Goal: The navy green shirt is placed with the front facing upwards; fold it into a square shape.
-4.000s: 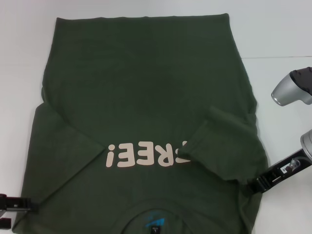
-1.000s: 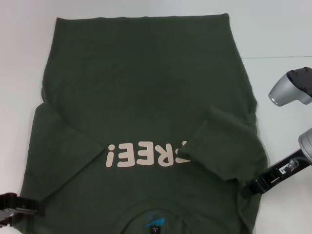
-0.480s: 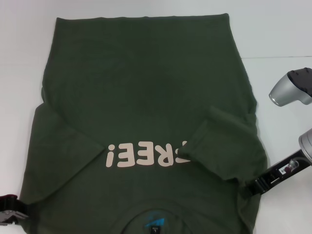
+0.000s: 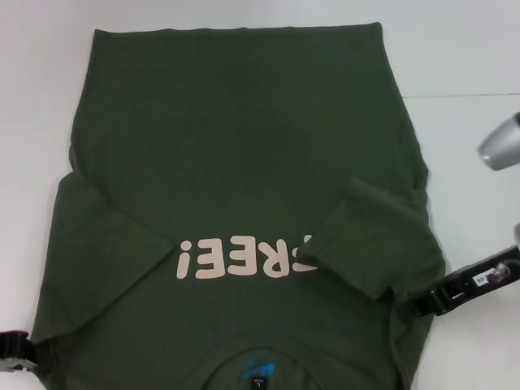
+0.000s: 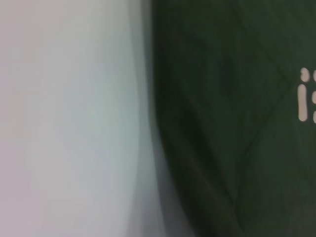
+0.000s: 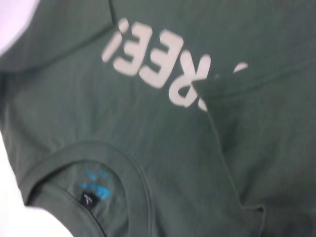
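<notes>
Head view shows one navy green shirt (image 4: 244, 203) spread flat on the white counter (image 4: 463, 65), front side up. It fills the middle of the counter, with the collar at the near edge and the hem toward the far edge. Its right sleeve is folded in over the chest and covers the first letter of the pink print (image 4: 244, 258), so only "REE!" can be read, upside down. The left sleeve is folded in too.

Two grippers show in this view. The left gripper (image 4: 18, 351) sits at the near left corner of the shirt, with its fingertips on the cloth's edge. The right gripper (image 4: 435, 301) sits at the shirt's right edge, next to the folded sleeve. The jaws of the right one are almost pressed together. I cannot tell if the jaws of the left one are spread or pressed together.

Left wrist view shows only the shirt's edge against the bare counter, and one bit of the pink print. No jaws show there.

Right wrist view shows what the head view barely shows: the round collar (image 6: 79, 163) up close, with one small black neck label (image 6: 94, 190) inside it.
</notes>
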`<act>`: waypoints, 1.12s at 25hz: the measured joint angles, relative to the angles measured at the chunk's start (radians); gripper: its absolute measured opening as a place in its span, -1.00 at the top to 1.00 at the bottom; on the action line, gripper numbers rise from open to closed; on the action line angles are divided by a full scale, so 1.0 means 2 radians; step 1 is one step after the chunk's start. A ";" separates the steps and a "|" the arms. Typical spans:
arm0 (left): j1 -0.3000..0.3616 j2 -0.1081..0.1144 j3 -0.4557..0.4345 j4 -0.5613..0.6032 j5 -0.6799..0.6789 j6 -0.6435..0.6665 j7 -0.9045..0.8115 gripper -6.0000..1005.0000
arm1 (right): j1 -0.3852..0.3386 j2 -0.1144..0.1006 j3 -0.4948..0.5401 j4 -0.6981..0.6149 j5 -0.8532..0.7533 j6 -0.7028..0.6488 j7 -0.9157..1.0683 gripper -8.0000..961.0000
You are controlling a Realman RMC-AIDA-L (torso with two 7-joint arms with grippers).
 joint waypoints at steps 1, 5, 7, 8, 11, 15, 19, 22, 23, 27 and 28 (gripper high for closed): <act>0.000 0.001 -0.007 -0.008 0.000 -0.003 0.018 0.93 | -0.007 0.000 0.010 0.004 0.006 0.001 -0.013 0.93; 0.000 0.009 -0.065 -0.051 -0.016 -0.014 0.114 0.93 | -0.044 0.001 0.056 0.031 0.060 0.004 -0.101 0.93; 0.001 0.013 -0.094 -0.070 -0.032 -0.014 0.168 0.93 | -0.064 0.000 0.084 0.056 0.092 0.003 -0.156 0.93; 0.001 0.016 -0.114 -0.086 -0.042 -0.014 0.202 0.93 | -0.073 0.000 0.098 0.070 0.107 0.001 -0.185 0.93; 0.001 0.022 -0.145 -0.118 -0.056 -0.013 0.279 0.93 | -0.096 -0.001 0.133 0.104 0.140 -0.004 -0.269 0.92; 0.002 0.023 -0.157 -0.142 -0.061 -0.017 0.366 0.94 | -0.115 -0.001 0.171 0.156 0.166 -0.010 -0.371 0.93; 0.006 0.022 -0.160 -0.145 -0.066 -0.018 0.422 0.94 | -0.132 -0.001 0.223 0.194 0.174 -0.030 -0.477 0.93; 0.013 0.022 -0.171 -0.146 -0.082 -0.007 0.489 0.94 | -0.141 -0.001 0.255 0.216 0.176 -0.037 -0.540 0.93; 0.016 0.021 -0.176 -0.147 -0.087 -0.001 0.517 0.94 | -0.144 -0.001 0.262 0.222 0.176 -0.038 -0.557 0.93; 0.026 0.019 -0.188 -0.154 -0.097 0.007 0.610 0.94 | -0.157 -0.001 0.278 0.238 0.176 -0.038 -0.615 0.93; 0.032 0.019 -0.198 -0.161 -0.098 0.005 0.649 0.94 | -0.162 -0.001 0.279 0.241 0.176 -0.039 -0.628 0.93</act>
